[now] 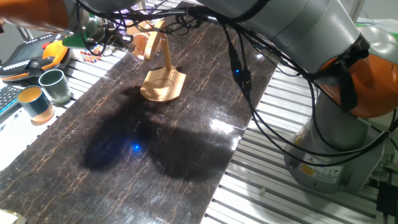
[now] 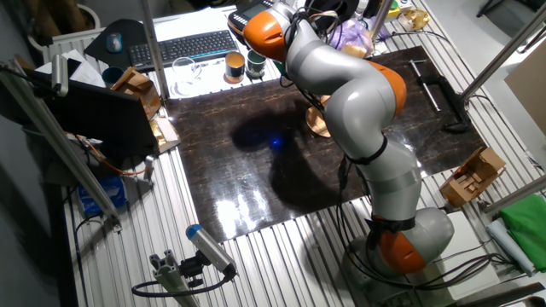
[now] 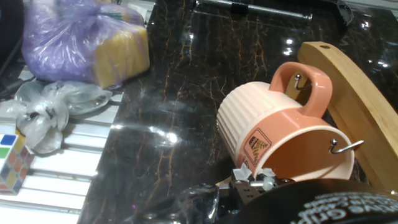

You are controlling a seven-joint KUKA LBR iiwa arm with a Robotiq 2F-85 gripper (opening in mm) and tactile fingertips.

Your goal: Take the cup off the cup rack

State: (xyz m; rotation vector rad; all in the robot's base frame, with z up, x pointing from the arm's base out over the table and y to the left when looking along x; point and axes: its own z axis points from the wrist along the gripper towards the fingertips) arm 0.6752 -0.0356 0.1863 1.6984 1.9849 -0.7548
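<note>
The cup (image 3: 273,134) hangs by its handle (image 3: 308,84) on a small metal hook on the rack (image 3: 348,93), mouth tipped toward the hand camera, so its long axis runs from near right to far left in the hand view. A second hook shows at the cup's rim, on the right. In one fixed view the cup (image 1: 140,45) sits near the top of the rack's curved arm (image 1: 165,53), above the flat base (image 1: 163,85), at the far left of the dark mat (image 1: 186,143).

The gripper (image 1: 122,41) comes in from the left of that view, just beside the cup and level with it. Its fingers are closed, but whether they hold the cup I cannot tell (the hand view shows only blurred metal parts at its lower edge, just under the cup's rim). The cup lies straight ahead of the hand and very close. The coming move likely turns on the handle loop clearing the hook, so lifting along the hook's tip rather than pulling sideways seems right.

Counts: one salmon cup, one rack, one arm. Two other cups (image 1: 45,93) stand at the left edge, off the mat. A Rubik's cube (image 3: 12,163) and a purple bag (image 3: 81,43) lie to the left in the hand view.
</note>
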